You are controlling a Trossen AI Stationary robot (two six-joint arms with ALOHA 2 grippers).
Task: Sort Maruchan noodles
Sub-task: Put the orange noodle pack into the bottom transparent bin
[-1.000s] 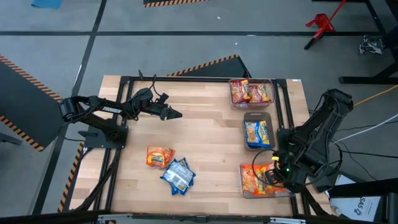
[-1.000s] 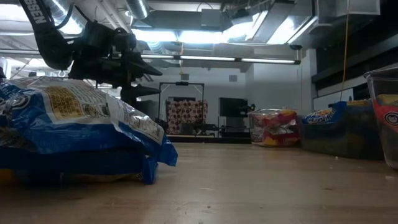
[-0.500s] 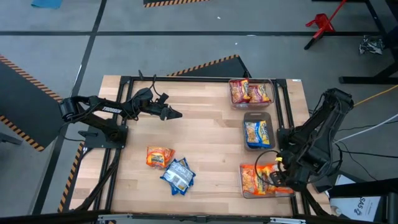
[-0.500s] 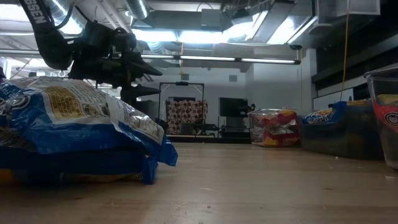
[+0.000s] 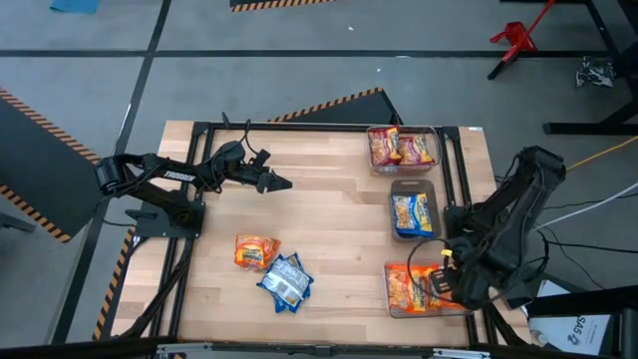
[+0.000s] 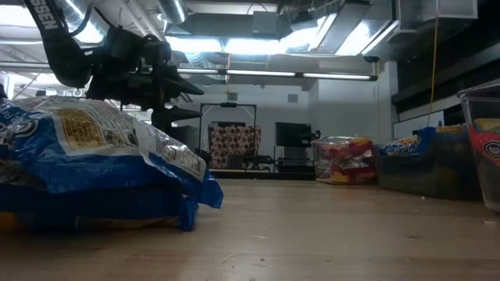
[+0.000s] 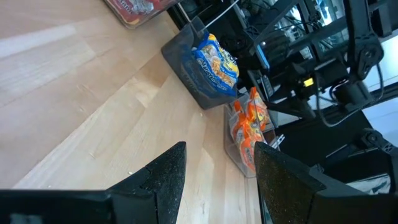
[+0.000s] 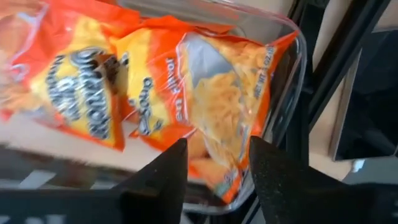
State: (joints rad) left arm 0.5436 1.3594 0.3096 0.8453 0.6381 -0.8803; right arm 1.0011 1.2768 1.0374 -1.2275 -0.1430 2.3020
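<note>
From my station, the high view shows my left hand [image 5: 282,182] hovering over bare tabletop [image 5: 329,219] in the upper left of the wood, fingers parted and holding nothing. My right hand [image 5: 439,289] sits at the lower right of the frame over the near clear bin [image 5: 391,299]; in its wrist view the fingers [image 8: 161,180] are spread apart with nothing between them, just above the orange packets [image 8: 155,93] lying in that bin.

Three bins line the right edge of the tabletop. The upper one [image 5: 402,129] holds dark red packets [image 5: 401,149], the middle one [image 5: 409,185] holds a blue-and-yellow packet [image 5: 412,212], and the lower one holds the orange ones.

Two loose lots lie in the lower left part of the wood: an orange packet [image 5: 255,251] and, just beside it and lower, blue packets [image 5: 285,280] stacked and touching its corner. Nothing lies between them and the left hand.

In the low view the blue packets [image 6: 94,160] fill the left of the frame and block that side; the left arm [image 6: 125,66] hangs above them at upper left. The bins show at the right.
</note>
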